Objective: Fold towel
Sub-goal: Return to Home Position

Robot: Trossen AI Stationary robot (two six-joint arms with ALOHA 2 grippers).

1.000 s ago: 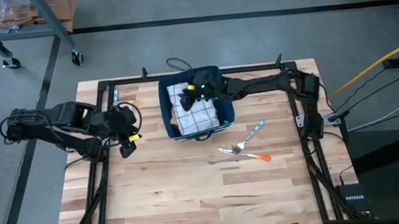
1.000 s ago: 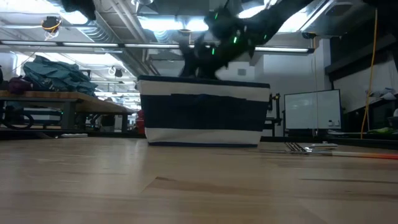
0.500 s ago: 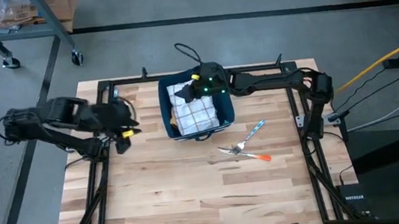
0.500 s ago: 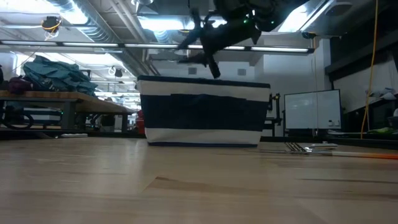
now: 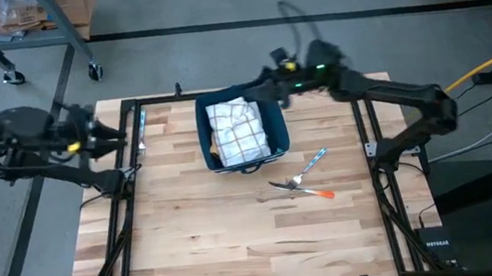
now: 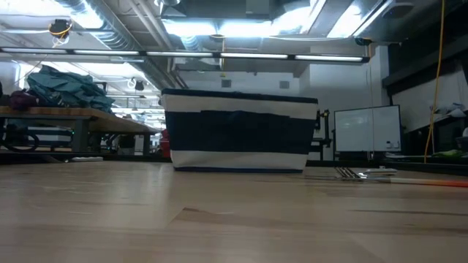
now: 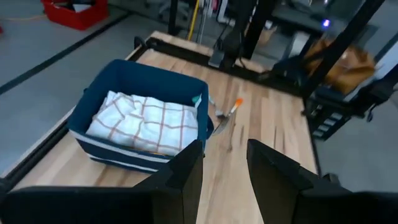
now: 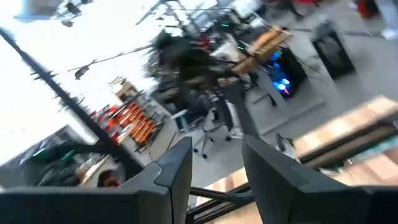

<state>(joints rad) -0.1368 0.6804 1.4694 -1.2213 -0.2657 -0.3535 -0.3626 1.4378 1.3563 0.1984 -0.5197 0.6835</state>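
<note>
The white checked towel (image 5: 237,128) lies bunched inside the dark blue basket (image 5: 277,140) at the table's far middle; it also shows in the left wrist view (image 7: 144,122). My right gripper (image 5: 261,88) hangs high over the basket's far right corner, open, holding nothing; in its own view (image 8: 216,144) it points out into the room. My left gripper (image 5: 112,135) is drawn back over the table's left edge, open and empty, and in its own view (image 7: 225,149) it faces the basket (image 7: 134,74) from a distance.
A blue-handled fork and an orange-handled knife (image 5: 302,180) lie to the right of the basket, toward the near side. Black frame rails (image 5: 121,226) run along the table's left and right sides. Bare wood (image 5: 239,241) spreads across the near half.
My right gripper has risen out of the basket, tipped upward and drawn back toward the table's far right, leaving the low view. My left gripper has pulled back toward the table's left edge and up. The towel stays in the basket.
</note>
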